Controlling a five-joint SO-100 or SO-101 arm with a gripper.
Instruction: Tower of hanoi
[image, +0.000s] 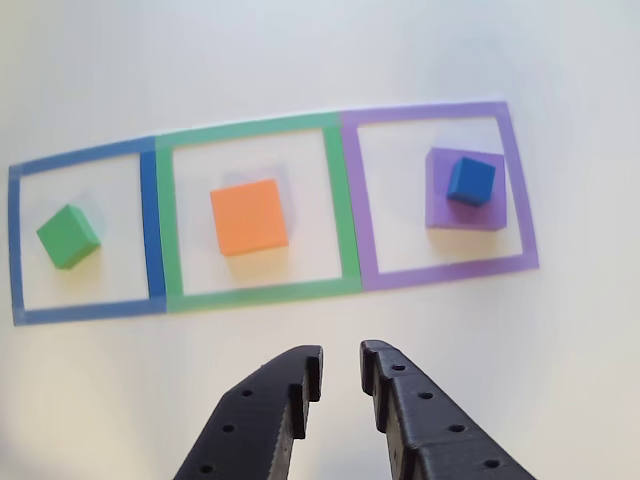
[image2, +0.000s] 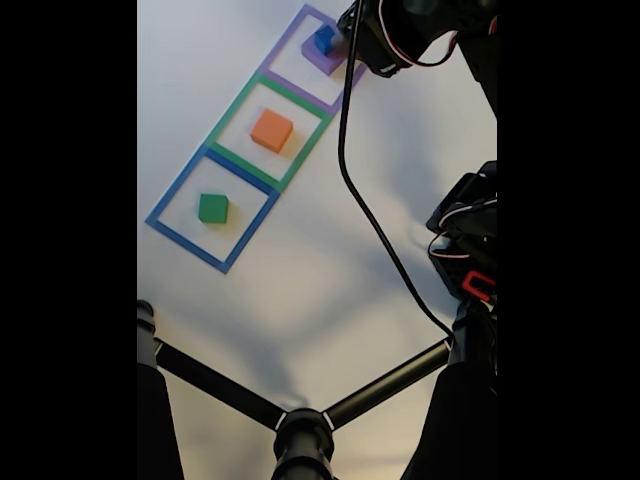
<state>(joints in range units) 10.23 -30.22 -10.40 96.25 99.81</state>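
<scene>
A blue cube (image: 470, 181) rests on the flat purple block (image: 464, 190) inside the purple taped square at the right of the other view. The orange block (image: 249, 217) lies alone in the green taped square, and the green block (image: 69, 236) lies in the blue taped square at the left. My gripper (image: 340, 378) hovers above the white table, nearer the camera than the squares, open with nothing between its black fingers. In the fixed view the blue cube (image2: 323, 39) on the purple block (image2: 322, 56) is at the top, with the orange block (image2: 271, 130) and green block (image2: 212, 208) below it.
The three taped outlines (image: 344, 200) run in a row on a white table (image: 560, 330). In the fixed view the arm's body (image2: 405, 30) sits at the top right, a black cable (image2: 365, 200) trails across the table, and a black tripod (image2: 300, 425) stands at the bottom.
</scene>
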